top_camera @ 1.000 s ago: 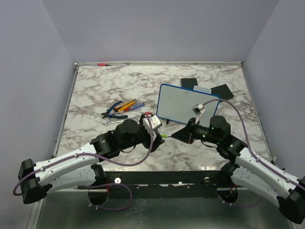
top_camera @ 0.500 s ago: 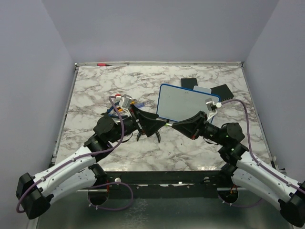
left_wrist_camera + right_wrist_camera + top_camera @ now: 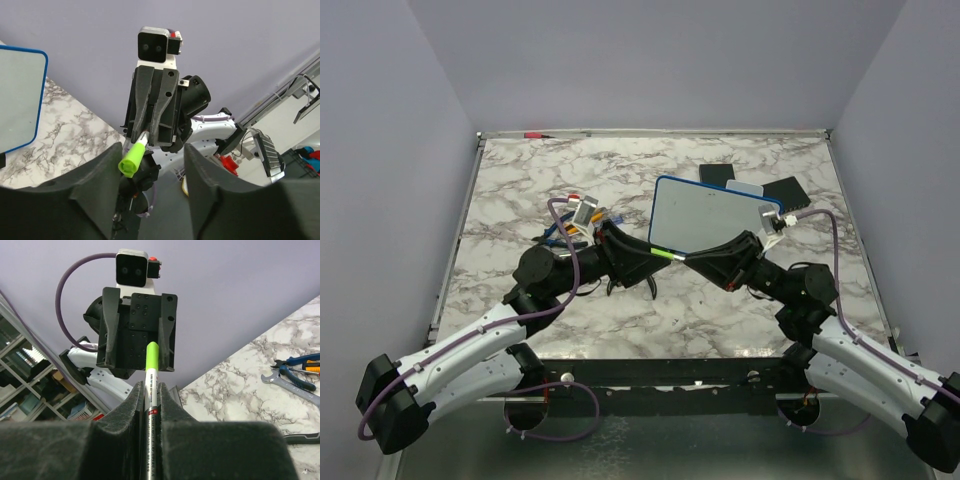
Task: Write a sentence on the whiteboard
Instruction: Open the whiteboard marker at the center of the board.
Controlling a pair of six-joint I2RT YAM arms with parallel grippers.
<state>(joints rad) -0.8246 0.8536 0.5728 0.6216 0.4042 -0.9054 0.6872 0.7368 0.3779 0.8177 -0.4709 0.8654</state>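
On the counter [image 3: 520,170], right of centre toward the far edge: whiteboard [image 3: 705,215], blank, no sentence yet. Nearer the front edge, right claw [image 3: 150,390] clamped tight on a marker [image 3: 151,372]. Left claw [image 3: 154,150] spread wide around its green cap [image 3: 131,162], not gripping. Uncapping and all writing left, by the look of it.

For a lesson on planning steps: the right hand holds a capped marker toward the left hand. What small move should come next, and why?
Probably close the left hand on the green cap. It sits between that hand's open jaws, the right hand clamps the marker, and the whiteboard shows no writing, so uncapping likely comes first.
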